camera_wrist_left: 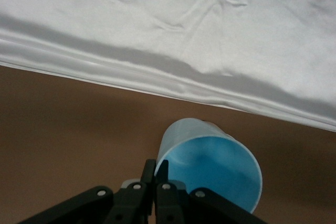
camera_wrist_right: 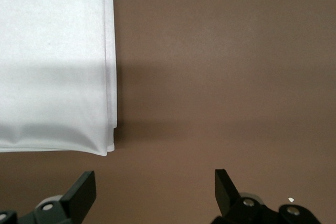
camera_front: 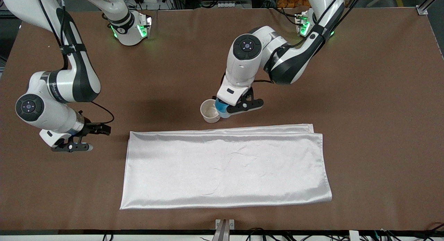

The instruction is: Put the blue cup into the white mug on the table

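You see little of the blue cup (camera_front: 222, 110) from the front: the left arm's wrist covers most of it, leaving only a sliver of blue beside the white mug (camera_front: 210, 110). The mug's handle does not show in any view. In the left wrist view the cup (camera_wrist_left: 212, 169) is partly covered by the fingers, and the mug is out of sight there.

Your left arm reaches in from its base and bends down over the middle of the bench (camera_front: 364, 105), its wrist turned downward. The left jaws (camera_front: 231, 108) are pinched together on the cup's rim, one finger (camera_wrist_left: 162, 170) inside the wall and one outside, and the cup hangs tilted with its mouth toward the wrist camera, just beside the mug. Whether it touches the mug you cannot tell.

Your right arm waits, folded at the elbow, with the right jaws (camera_front: 77, 148) spread wide and holding nothing, above bare bench just off the short edge of the white cloth (camera_front: 225, 168).

The cup is smooth, round, pale blue outside and brighter blue within. The mug is a short white cylinder with a cream inside. The cloth is glossy, folded and faintly creased; the bench is matte brown.
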Available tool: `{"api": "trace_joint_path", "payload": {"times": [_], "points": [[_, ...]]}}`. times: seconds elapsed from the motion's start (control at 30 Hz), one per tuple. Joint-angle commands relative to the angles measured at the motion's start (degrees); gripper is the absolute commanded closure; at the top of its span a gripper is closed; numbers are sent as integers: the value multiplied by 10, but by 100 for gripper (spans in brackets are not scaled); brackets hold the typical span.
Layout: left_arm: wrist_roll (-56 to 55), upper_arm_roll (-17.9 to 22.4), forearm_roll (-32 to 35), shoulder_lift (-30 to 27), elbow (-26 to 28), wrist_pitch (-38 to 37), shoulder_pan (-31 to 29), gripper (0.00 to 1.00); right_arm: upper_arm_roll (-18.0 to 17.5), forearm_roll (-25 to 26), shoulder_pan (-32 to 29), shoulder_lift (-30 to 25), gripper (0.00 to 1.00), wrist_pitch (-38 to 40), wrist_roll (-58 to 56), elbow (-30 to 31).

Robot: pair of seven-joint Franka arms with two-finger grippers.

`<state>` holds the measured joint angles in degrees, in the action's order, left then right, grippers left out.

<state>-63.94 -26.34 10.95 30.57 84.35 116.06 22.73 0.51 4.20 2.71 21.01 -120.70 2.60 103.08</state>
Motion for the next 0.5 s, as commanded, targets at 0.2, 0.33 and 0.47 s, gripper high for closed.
{"api": "trace_joint_path", "payload": {"times": [0.2,0.33,0.47], "points": [[-49,5,-2,41,-4,52,42,100,-13,-35,10,-21,0,-6,47,4],[-51,6,0,53,-4,65,55,100,-13,-35,11,-65,0,-36,37,59],[-51,7,0,65,-3,72,60,100,-12,-35,6,-125,0,-71,-1,137]]}}
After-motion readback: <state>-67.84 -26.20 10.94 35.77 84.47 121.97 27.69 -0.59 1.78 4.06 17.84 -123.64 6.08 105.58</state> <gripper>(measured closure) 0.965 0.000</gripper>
